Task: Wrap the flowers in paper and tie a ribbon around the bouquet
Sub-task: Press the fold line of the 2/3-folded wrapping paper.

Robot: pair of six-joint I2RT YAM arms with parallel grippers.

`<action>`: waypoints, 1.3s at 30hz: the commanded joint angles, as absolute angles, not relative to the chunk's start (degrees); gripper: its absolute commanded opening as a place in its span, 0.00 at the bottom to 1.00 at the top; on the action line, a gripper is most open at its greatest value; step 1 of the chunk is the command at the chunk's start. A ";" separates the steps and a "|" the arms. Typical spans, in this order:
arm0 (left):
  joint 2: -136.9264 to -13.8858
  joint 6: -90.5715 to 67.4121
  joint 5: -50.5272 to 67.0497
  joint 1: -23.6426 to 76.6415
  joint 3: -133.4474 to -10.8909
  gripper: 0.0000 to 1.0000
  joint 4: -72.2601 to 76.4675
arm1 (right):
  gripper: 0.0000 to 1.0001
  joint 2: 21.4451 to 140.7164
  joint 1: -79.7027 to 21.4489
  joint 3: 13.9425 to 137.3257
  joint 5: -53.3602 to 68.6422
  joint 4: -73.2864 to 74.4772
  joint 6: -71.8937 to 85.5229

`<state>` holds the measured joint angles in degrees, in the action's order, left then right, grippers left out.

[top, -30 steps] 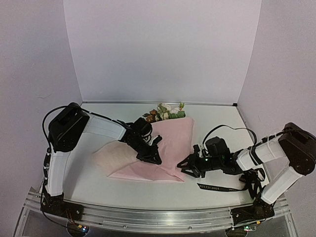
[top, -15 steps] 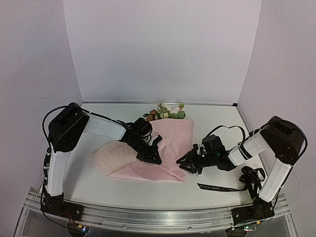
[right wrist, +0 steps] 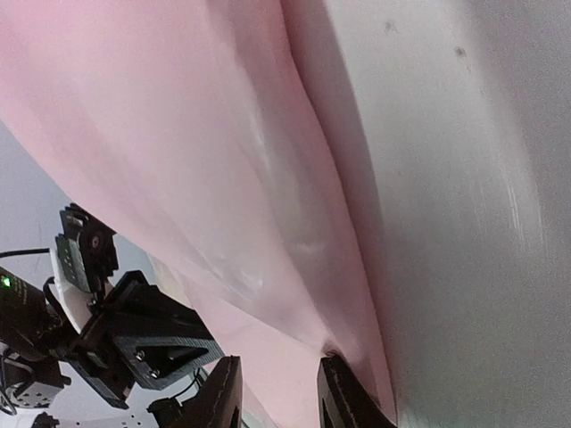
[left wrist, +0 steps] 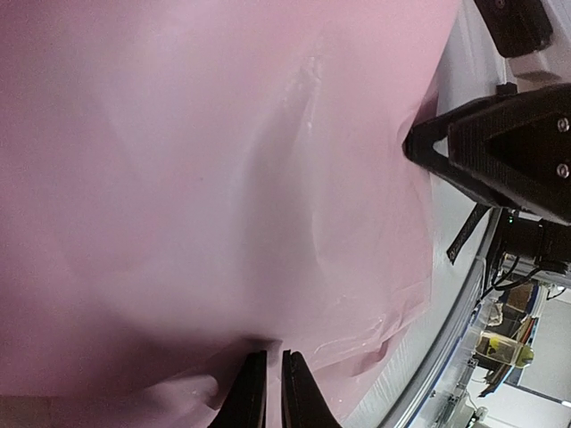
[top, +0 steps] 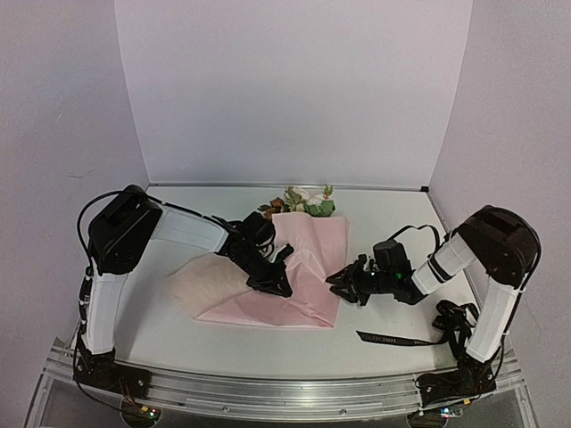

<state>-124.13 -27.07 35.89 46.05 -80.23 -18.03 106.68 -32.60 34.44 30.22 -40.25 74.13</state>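
Observation:
The pale-pink paper [top: 308,267] lies creased on the table, and the flowers [top: 299,203] stick out at its far end. A ridge under the sheet runs to my left gripper [top: 273,285], which is shut on the paper [left wrist: 178,178] at that ridge, its jaws [left wrist: 268,355] nearly touching. My right gripper [top: 340,282] is at the sheet's right edge. Its jaws [right wrist: 278,366] stand apart astride the edge of the paper [right wrist: 178,134], one fingertip [right wrist: 332,367] touching the fold. The black ribbon [top: 393,339] lies on the table near the right arm, also visible as the ribbon [left wrist: 466,234] in the left wrist view.
A paler cream flap [top: 203,285] of the sheet spreads left of the left gripper. The white table [top: 393,223] is walled in by white panels on three sides. Black cables [top: 453,323] bunch by the right arm's base.
The right arm has moved toward the far end along the paper's right edge, its elbow lifting, and its jaws have narrowed slightly. The left gripper has stayed put, but the paper has shifted a little at its right and far parts.

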 commanded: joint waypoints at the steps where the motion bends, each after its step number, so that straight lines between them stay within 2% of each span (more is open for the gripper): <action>1: -126.98 -25.74 31.87 45.26 -80.59 0.08 -23.29 | 0.30 109.53 -30.17 37.14 26.23 -41.70 76.04; 15: -127.26 -25.42 32.27 45.00 -81.11 0.06 -24.38 | 0.29 118.35 -21.88 47.67 24.50 -41.57 78.64; 31: -126.99 -25.83 32.17 44.93 -81.91 0.06 -25.23 | 0.29 128.59 -12.98 69.53 25.48 -31.95 80.02; 35: -126.07 -26.31 31.82 44.91 -82.63 0.07 -25.01 | 0.30 127.80 -12.06 73.43 28.21 -29.13 79.03; 39: -122.77 -27.94 31.30 44.92 -84.28 0.12 -23.96 | 0.33 120.78 -12.04 72.87 32.43 -23.13 73.60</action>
<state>-124.90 -27.12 36.43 45.65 -82.31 -20.79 127.82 -11.79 71.62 27.74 -29.13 78.72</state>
